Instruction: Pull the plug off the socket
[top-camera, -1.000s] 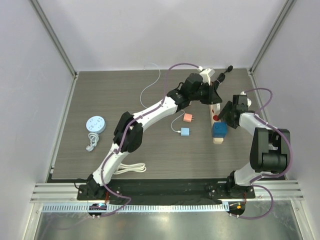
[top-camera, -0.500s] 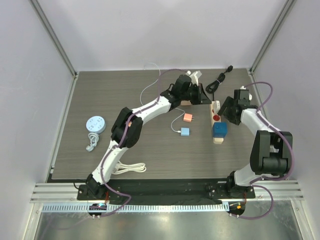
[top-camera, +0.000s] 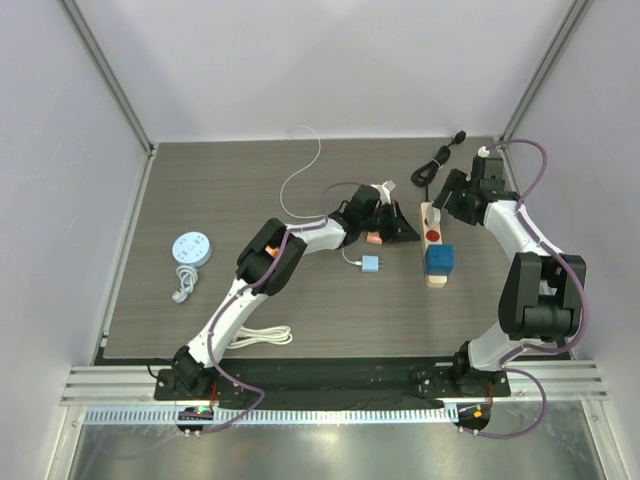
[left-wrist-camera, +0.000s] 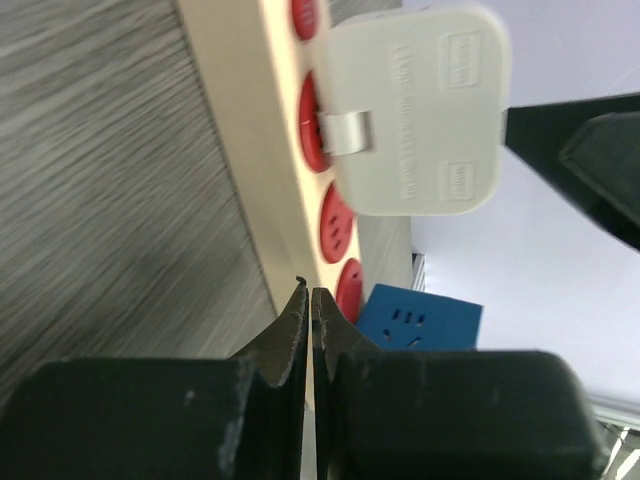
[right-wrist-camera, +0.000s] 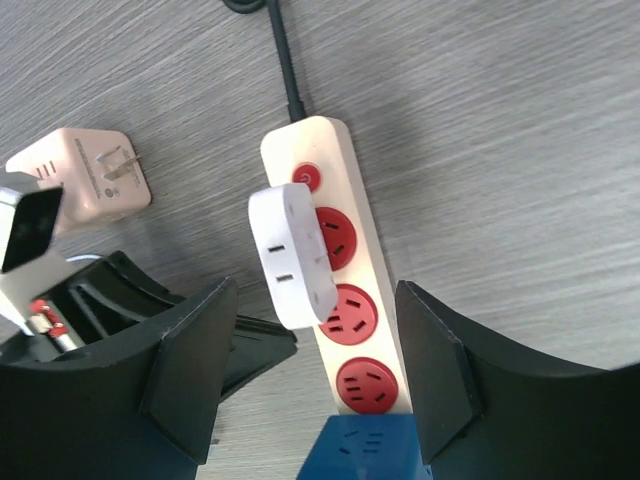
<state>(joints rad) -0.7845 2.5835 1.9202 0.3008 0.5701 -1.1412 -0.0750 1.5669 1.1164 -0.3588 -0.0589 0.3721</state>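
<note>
Plug (top-camera: 439, 260) sat seated on the socket (right-wrist-camera: 318, 140), at the strip's near end, its dark blue body covering the last outlet.

Left jaws were pressed together and pinched nothing. Their tips lay just beside the socket's left edge, between the white adapter (left-wrist-camera: 415, 110) and the plug.

The white adapter sat over the outlet next to the red switch (right-wrist-camera: 306, 177). One metal prong showed under it in the left wrist view.

Right jaws were spread wide and empty, above the socket's far half, with the strip seen between them. They were apart from the plug.

Black cord (top-camera: 437, 162) ran off the socket's far end. Pink cube (top-camera: 375, 237) and light-blue cube (top-camera: 370, 264) lay on the table (top-camera: 230, 200) left of the socket, the pink one close to the left jaws.
</note>
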